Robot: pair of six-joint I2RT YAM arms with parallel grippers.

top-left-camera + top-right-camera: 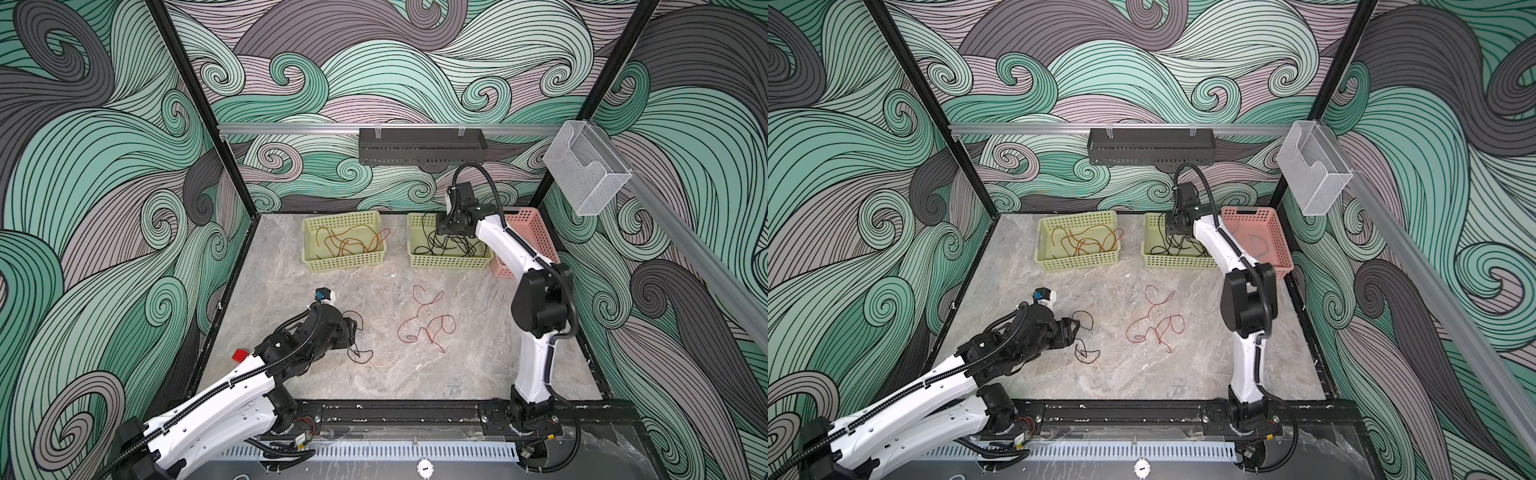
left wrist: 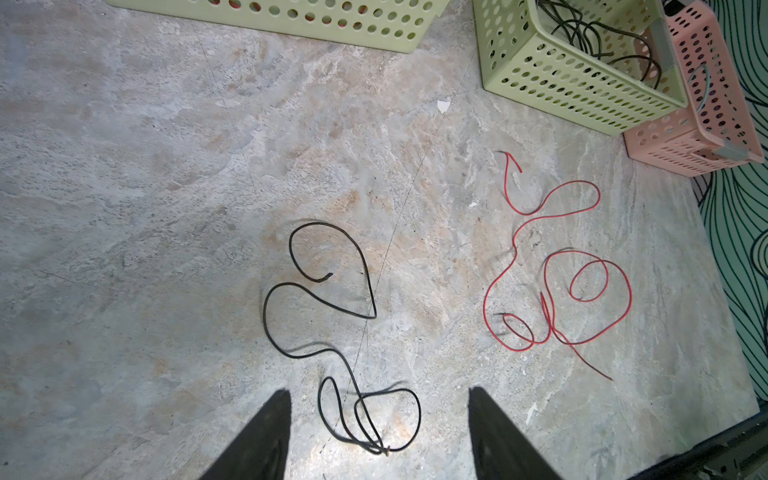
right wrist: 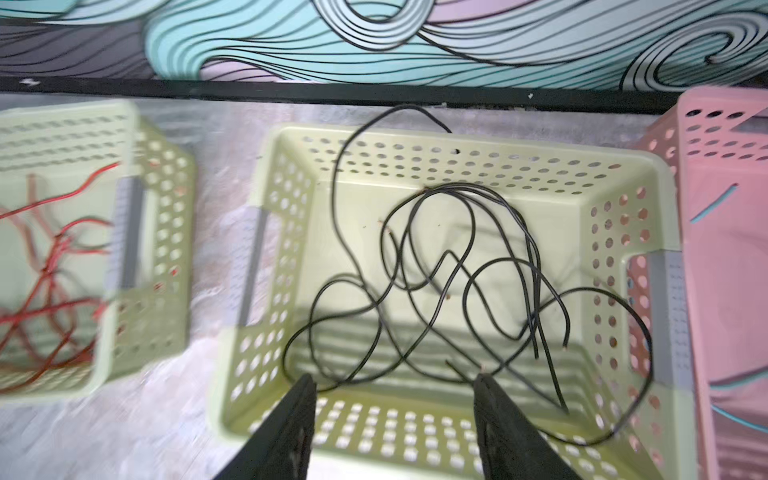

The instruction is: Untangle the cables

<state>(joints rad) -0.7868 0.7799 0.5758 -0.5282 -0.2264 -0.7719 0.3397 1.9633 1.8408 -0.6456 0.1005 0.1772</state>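
We see the marble tabletop [image 1: 291, 291] with three baskets along its 12 o'clock edge. The left green basket [image 1: 345, 262], at about 11 o'clock, holds a loose heap of red-orange cables [image 1: 349, 243]. The right green basket [image 1: 449, 262], at about 1 o'clock, holds the black cables [image 3: 457, 282], and one strand arches up over its far rim. Touching it on the 3 o'clock side stands the pink basket [image 1: 1246, 212], with a teal-blue cable [image 3: 712, 204] inside.

Two cables lie out on the bare tabletop. A black cable [image 2: 316, 352] curls in several loops at about 8 o'clock. A red cable [image 2: 514, 243] sprawls near the centre, to the 3 o'clock side of the black one and apart from it.

The left tool [image 2: 378, 432] sits low at 8 o'clock, pointing toward 3 o'clock. Its fingers are spread, and in the left wrist view the nearest coil of the black cable lies between them, gripped by neither. The right tool [image 3: 395, 415] hangs over the right green basket with its fingers spread wide and nothing clamped between them. The black cables lie on the basket floor beneath it.
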